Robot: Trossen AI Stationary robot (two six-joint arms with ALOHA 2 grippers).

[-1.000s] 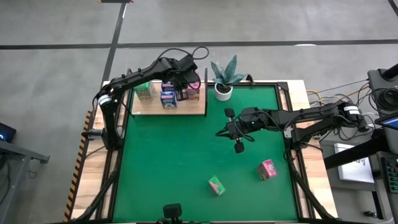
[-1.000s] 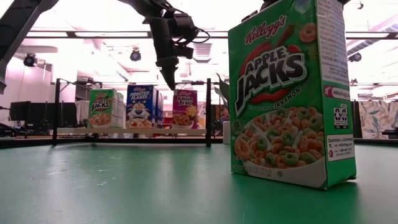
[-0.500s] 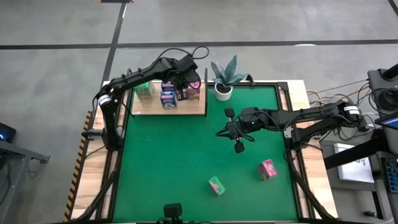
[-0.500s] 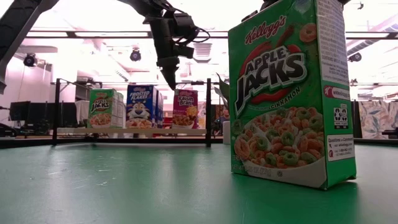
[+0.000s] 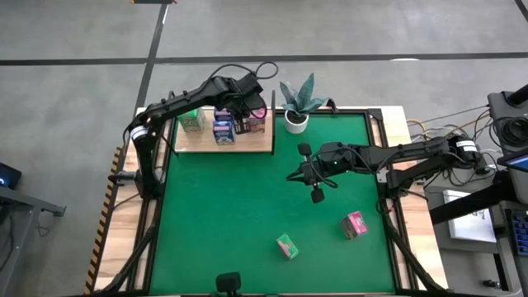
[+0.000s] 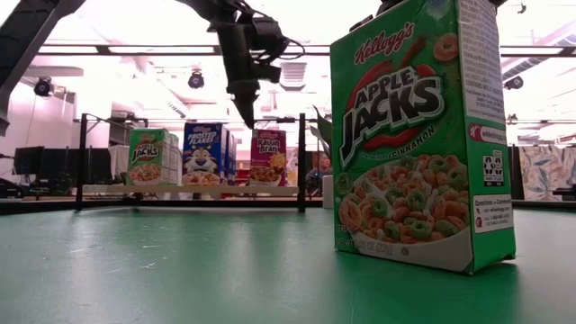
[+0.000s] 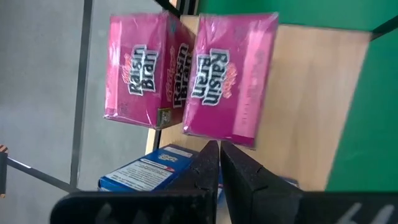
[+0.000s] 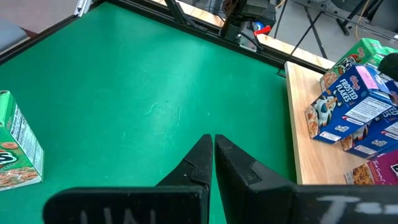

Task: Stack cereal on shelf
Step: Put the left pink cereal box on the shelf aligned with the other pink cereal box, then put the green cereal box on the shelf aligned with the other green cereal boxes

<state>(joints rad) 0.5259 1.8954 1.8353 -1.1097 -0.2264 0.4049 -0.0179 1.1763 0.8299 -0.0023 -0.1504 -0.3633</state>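
In the high view, the left arm is reaching from the left edge up and rightward, its left gripper (image 5: 245,106) hanging over the shelf (image 5: 247,142) in the upper left of the frame, just above the pink Raisin Bran cartons (image 7: 193,78), jaws pressed together and empty. The right arm is stretching in from the right edge toward the middle of the green table (image 5: 223,214), its right gripper (image 5: 317,195) pointing leftward, jaws also pressed together, holding nothing. Green, blue and pink cartons are standing on the shelf. A green Apple Jacks carton (image 5: 286,246) and a pink carton (image 5: 355,224) are sitting on the table at lower right.
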